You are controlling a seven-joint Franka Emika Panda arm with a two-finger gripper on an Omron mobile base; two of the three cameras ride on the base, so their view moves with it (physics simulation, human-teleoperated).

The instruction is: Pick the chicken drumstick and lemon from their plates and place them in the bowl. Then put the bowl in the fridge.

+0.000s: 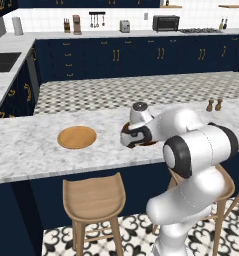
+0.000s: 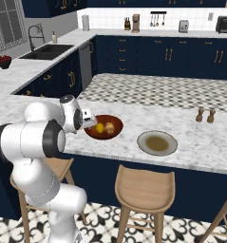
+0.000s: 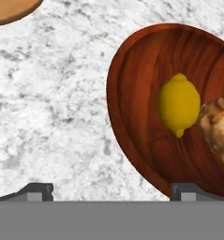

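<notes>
The reddish-brown bowl (image 2: 116, 134) stands on the marble island with the yellow lemon (image 2: 100, 127) and the golden-brown chicken drumstick (image 2: 110, 126) lying side by side inside it. In the hand view the lemon (image 3: 179, 104) rests mid-bowl (image 3: 137, 93) and the drumstick (image 3: 219, 129) lies at the right edge. My gripper (image 3: 111, 192) hovers open just above the bowl's left rim, with nothing between its fingertips (image 3: 188, 191). The tan wooden plate (image 1: 77, 137) and the grey-beige plate (image 2: 156, 143) both lie bare. The fridge is out of view.
Salt and pepper shakers (image 2: 205, 115) stand at the island's far right. Wooden stools (image 2: 144, 190) sit under the island's near edge. A sink (image 2: 48, 51) and navy cabinets line the back counters.
</notes>
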